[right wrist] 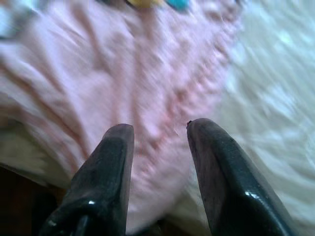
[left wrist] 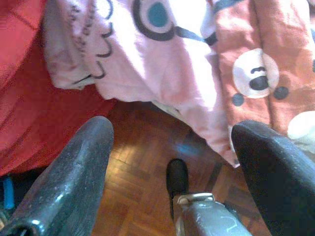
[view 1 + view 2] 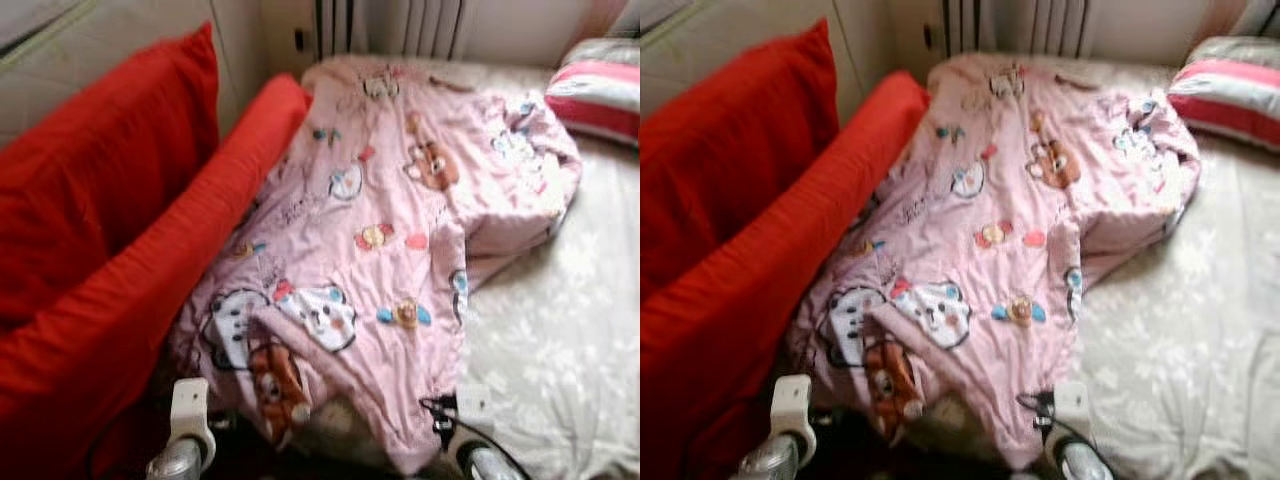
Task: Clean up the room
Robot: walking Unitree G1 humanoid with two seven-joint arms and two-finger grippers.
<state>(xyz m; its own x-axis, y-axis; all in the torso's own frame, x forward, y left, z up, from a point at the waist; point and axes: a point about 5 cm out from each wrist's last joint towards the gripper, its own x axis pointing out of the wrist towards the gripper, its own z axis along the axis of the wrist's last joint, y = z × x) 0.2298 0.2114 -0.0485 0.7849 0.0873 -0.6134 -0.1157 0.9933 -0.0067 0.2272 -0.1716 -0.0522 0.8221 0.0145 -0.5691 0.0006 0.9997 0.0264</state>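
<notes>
Nearest me, at the bottom edge of the head cam, my two wrists poke up w/ white housings: left gripper (image 2: 170, 142) on the left, right gripper (image 1: 160, 132) on the right, both low at the near end of the bed.

Left gripper: fingers spread wide, nothing between them. Below it I see wood parquet floor (image 2: 142, 167) and one of the robot's feet. Just ahead of its fingertips hangs the near edge of the pink blanket (image 3: 370, 260), w/ a brown bear print; not touching. To its left is red fabric.

Right gripper: fingers parted, a moderate gap, not gripping. It hovers right over the blanket's near corner hem; I can't tell if the tips touch the cloth. To its right lies the pale floral bedsheet (image 3: 560, 340).

The blanket, pink w/ cartoon animal prints, lies rumpled from just ahead of both grippers and runs away up the bed; its far right part is bunched into a thick fold. Left of it, beyond the left gripper, a long red bolster (image 3: 150, 290) runs along the bed edge, touching the blanket's side, w/ a big red cushion (image 3: 100, 170) leaning behind it against the wall.

Farthest off: a striped pink-and-white pillow (image 3: 598, 95) at the far right on the sheet, and a white radiator (image 3: 395, 25) at the bed's head. Head views are somewhat blurred.
</notes>
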